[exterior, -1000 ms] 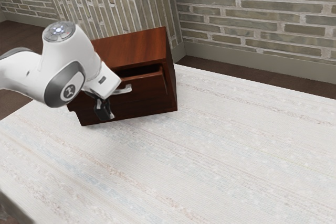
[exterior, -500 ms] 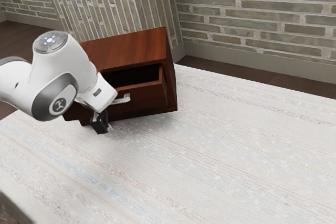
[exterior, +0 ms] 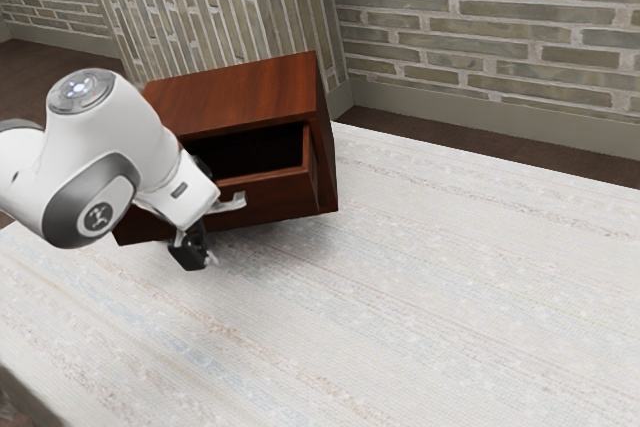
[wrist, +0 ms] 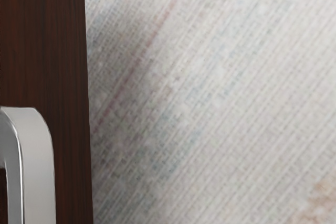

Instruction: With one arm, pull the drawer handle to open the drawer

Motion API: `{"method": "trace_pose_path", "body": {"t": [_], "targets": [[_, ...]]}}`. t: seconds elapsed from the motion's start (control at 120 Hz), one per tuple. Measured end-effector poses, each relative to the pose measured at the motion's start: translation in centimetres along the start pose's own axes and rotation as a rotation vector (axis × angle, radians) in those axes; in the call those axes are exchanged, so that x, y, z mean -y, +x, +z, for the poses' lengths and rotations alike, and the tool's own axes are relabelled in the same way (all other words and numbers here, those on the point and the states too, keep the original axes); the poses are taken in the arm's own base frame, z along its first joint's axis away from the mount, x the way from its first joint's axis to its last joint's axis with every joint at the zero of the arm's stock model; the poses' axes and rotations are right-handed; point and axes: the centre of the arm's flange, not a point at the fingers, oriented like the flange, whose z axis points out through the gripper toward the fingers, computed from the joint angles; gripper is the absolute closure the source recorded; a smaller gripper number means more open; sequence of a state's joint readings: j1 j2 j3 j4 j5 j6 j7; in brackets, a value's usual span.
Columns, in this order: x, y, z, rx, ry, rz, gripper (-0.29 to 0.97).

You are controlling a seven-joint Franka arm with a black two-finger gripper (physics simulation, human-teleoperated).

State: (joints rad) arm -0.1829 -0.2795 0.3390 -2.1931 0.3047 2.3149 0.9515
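Clearly the drawer is coming out. Starting at the exterior view's left, the arm (exterior: 95, 162) sits further toward that side and a little lower than it did a second ago, and the drawer front travels with it. Below the wrist, the black tool (exterior: 192, 252) hangs just over the worktop (exterior: 450, 277), close under the front edge of the drawer (exterior: 270, 192). Whether it is clenched on anything or released I cannot tell, because the white wrist housing covers the part that would show it.

Just to the right of the tool, the silver handle (exterior: 232, 199) juts from the drawer front. The wrist view shows the same handle (wrist: 31, 166) as a pale rounded bar lying against the dark wood of the drawer (wrist: 42, 51), right beside the hand, with the woven worktop (wrist: 210, 103) beyond. Since handle and arm shift together, my judgement is that the tool is at least hooked on it.

Further right, the dark gap above the drawer front is now plainly wider than in the two earlier pictures, while the cabinet (exterior: 250, 92) appears to keep its place against the brick wall (exterior: 480, 17). That means the pull is working: the drawer stands partly open, and more of the same straight pull toward the exterior view's left should finish the job, provided the handle does not slip free.
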Motion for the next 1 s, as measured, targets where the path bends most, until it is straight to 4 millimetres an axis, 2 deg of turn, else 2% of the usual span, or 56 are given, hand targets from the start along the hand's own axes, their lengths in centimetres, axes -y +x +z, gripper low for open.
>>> {"method": "trace_pose_path", "body": {"t": [0.3,0.508,0.65,0.767,0.883,1.0], "targets": [[-1.5,-0.5,-0.6,-0.017,-0.010,0.004,0.01],[-2.1,0.2,-0.8,-0.017,-0.031,0.008,0.00],[-1.6,-1.0,-1.1,-0.033,-0.073,-0.048,0.00],[-1.2,-1.9,-3.5,-0.062,-0.069,-0.080,0.00],[-0.2,-2.9,-7.5,-0.087,-0.042,-0.108,0.00],[1.8,-3.3,-11.9,-0.092,-0.007,-0.135,0.00]]}}
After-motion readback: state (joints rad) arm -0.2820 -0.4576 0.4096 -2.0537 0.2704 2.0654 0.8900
